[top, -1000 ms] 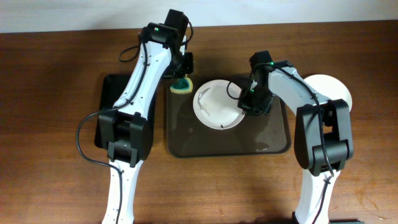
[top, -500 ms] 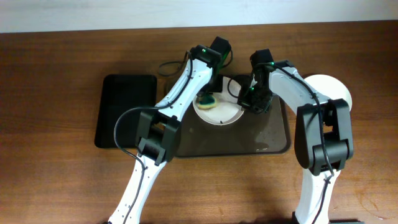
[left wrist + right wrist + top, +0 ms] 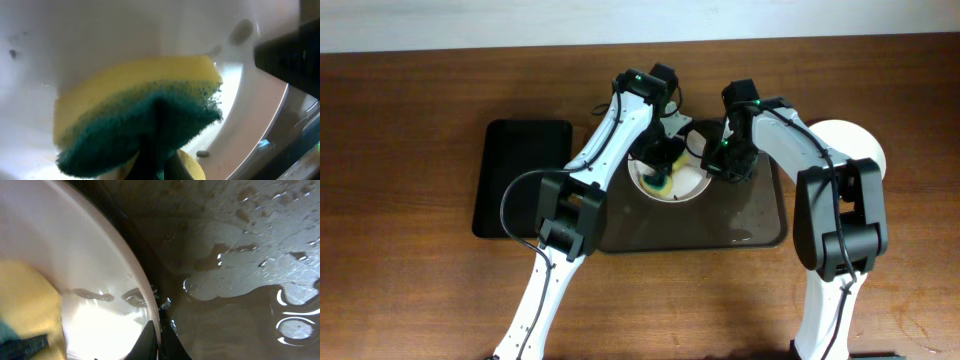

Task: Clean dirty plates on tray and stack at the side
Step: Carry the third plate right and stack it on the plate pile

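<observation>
A white plate [image 3: 682,187] lies on the brown tray [image 3: 760,225]. My left gripper [image 3: 658,165] is shut on a yellow and green sponge [image 3: 655,181] and presses it onto the plate. In the left wrist view the sponge [image 3: 145,107] fills the middle over the white plate [image 3: 100,35], with small crumbs near the rim. My right gripper [image 3: 720,160] is shut on the plate's right rim; in the right wrist view its fingers [image 3: 159,342] pinch the rim of the plate [image 3: 90,280].
A stack of clean white plates [image 3: 865,145] sits to the right of the tray. A black tray [image 3: 520,175] lies at the left. The brown tray's floor is wet with puddles [image 3: 240,270].
My left gripper carried the sponge from the tray's back left corner onto the plate and has moved it further down across the plate. The right gripper has stayed on the rim.
</observation>
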You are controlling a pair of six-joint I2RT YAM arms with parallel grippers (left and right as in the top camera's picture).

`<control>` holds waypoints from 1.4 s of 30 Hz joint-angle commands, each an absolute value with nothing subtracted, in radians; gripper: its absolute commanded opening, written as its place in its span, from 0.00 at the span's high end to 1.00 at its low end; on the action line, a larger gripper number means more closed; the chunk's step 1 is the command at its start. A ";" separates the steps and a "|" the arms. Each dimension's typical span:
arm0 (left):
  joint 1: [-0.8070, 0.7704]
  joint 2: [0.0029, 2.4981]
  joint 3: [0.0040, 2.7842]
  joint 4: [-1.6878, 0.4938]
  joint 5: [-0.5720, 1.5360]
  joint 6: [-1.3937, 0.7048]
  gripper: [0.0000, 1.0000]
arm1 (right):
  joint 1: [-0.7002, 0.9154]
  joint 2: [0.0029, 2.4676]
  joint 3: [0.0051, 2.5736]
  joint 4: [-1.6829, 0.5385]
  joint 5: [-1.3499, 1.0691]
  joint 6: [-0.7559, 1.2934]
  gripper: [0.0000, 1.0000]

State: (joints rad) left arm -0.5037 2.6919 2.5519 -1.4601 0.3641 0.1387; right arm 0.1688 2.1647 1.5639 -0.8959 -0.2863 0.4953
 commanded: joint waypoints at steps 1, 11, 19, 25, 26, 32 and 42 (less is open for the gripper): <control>-0.507 2.716 2.550 -1.294 0.075 -0.224 1.00 | 0.167 2.212 1.544 -0.899 -0.228 0.502 0.96; -0.495 2.715 2.605 -1.510 -0.501 -0.545 1.00 | 0.167 2.212 1.544 -0.909 -0.228 0.501 0.96; -0.413 2.706 3.137 -1.686 -0.086 -0.297 1.00 | 0.168 2.014 1.545 -1.035 -0.031 0.421 0.96; -0.405 2.710 3.136 -1.681 -0.082 -0.297 1.00 | 0.299 1.589 1.545 -1.197 0.625 0.427 0.96; -0.405 2.710 3.136 -1.681 -0.082 -0.297 1.00 | 0.345 1.557 1.545 -1.205 0.725 0.427 0.96; -0.405 2.710 3.136 -1.676 -0.083 -0.297 1.00 | 0.635 1.538 1.545 -1.384 1.295 0.680 0.96; -0.405 2.710 3.136 -1.676 -0.083 -0.297 1.00 | 0.627 1.538 1.545 -1.377 1.155 0.821 0.96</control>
